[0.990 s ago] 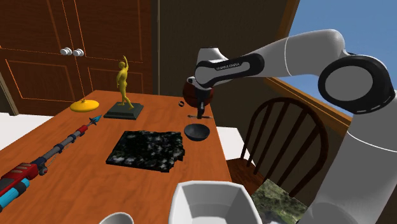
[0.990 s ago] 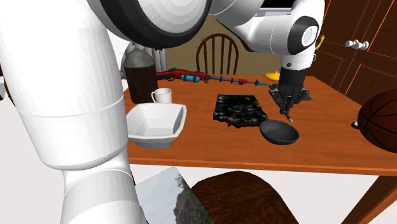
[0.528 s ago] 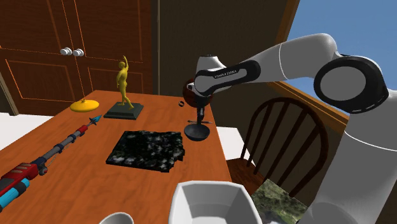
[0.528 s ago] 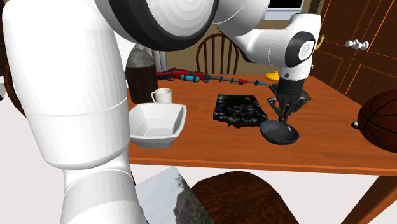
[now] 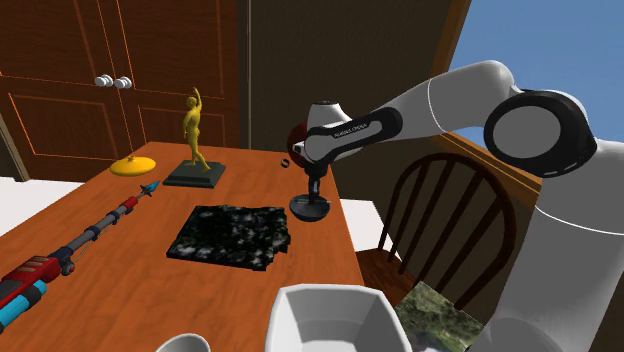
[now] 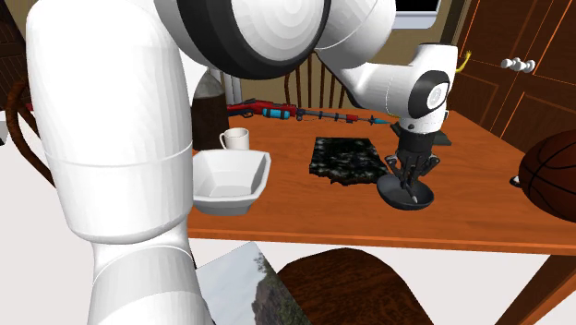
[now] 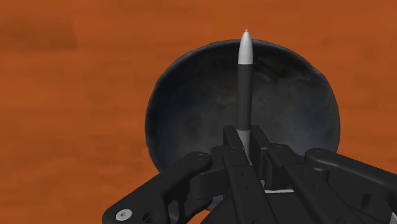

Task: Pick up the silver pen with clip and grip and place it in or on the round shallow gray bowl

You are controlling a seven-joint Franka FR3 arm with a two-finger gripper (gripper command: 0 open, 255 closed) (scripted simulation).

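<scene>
Pen: clamped between the two black fingers of the claw, which is closed around its middle. The pen has a dark barrel and a pale grey pointed tip. It lies roughly level, tip out to one side, and extends from the claw into the space over the bowl.

The bowl is round, shallow and dark grey. It rests on the wooden tabletop, near the edge on the chair side. In the shoulder view the claw hangs directly above the bowl, close to its rim. Whether the tip touches the bowl's inner surface cannot be determined.

A black mottled mat lies just beside the bowl, toward the shoulder view's left. A gold figurine stands well apart from the bowl, at the far end of the tabletop. A white square dish sits beyond the mat from the bowl.
</scene>
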